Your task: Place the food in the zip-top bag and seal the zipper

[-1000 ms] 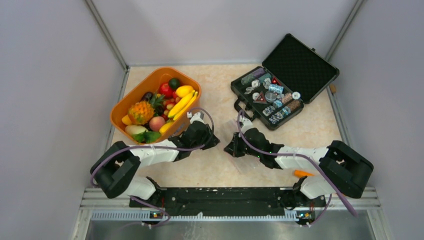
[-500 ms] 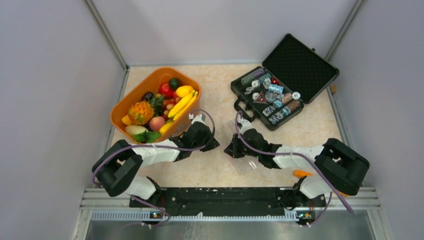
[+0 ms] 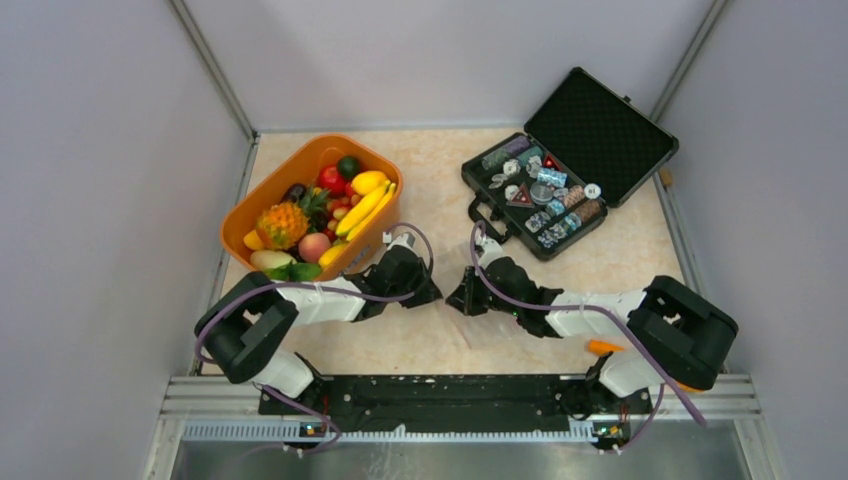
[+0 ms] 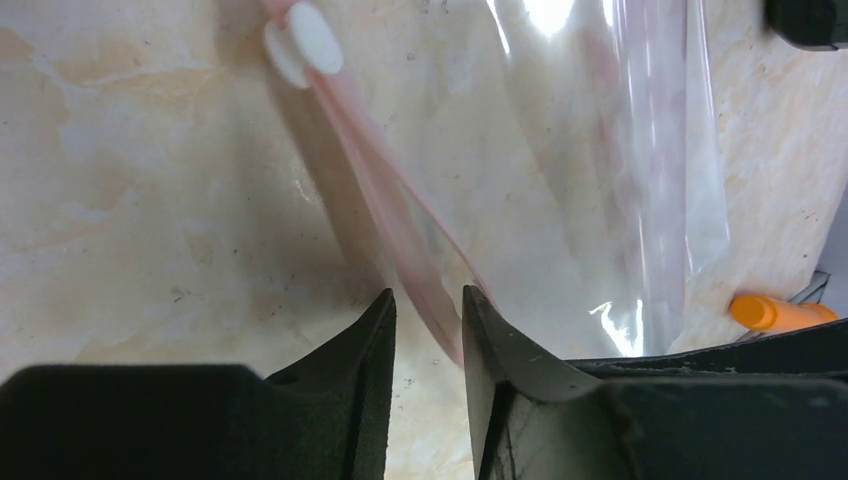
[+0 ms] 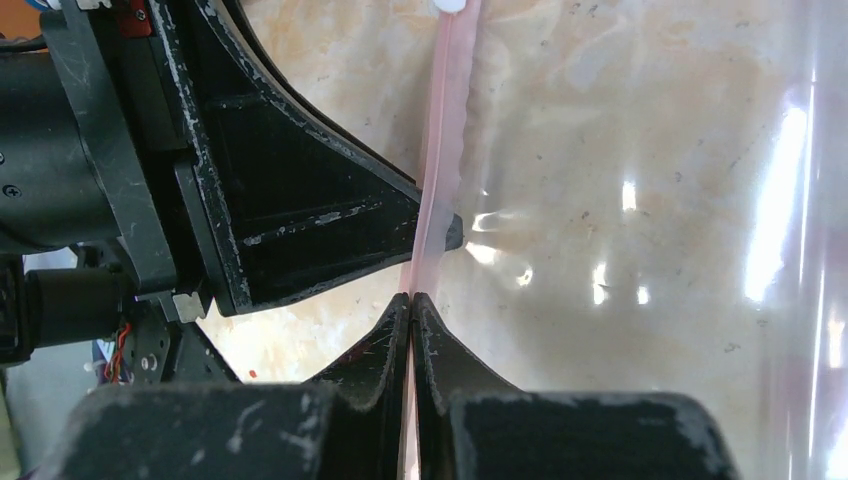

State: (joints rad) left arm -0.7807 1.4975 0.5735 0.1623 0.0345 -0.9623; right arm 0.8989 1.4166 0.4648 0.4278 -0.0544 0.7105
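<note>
The food [image 3: 330, 215], toy fruits and vegetables, fills an orange basket [image 3: 262, 188] at the back left. The clear zip-top bag [image 3: 490, 325] lies flat on the table under my right arm; it shows as a glossy sheet [image 5: 650, 200] in the right wrist view. My right gripper [image 5: 411, 297] is shut on the pink zipper [image 5: 440, 150]. My left gripper [image 4: 428, 300] faces it closely [image 3: 432, 293] with its jaws slightly apart, and the pink zipper [image 4: 390, 210] runs loosely between its tips. A white slider tab [image 4: 300, 40] sits at the zipper's far end.
An open black case [image 3: 600, 125] of chips stands at the back right. A small orange piece [image 3: 605, 347] lies by the right arm's base, also seen in the left wrist view [image 4: 775, 312]. Grey walls close in both sides.
My left gripper has come down a little, closer to the table. The right gripper has kept its hold on the zipper and barely moved.
</note>
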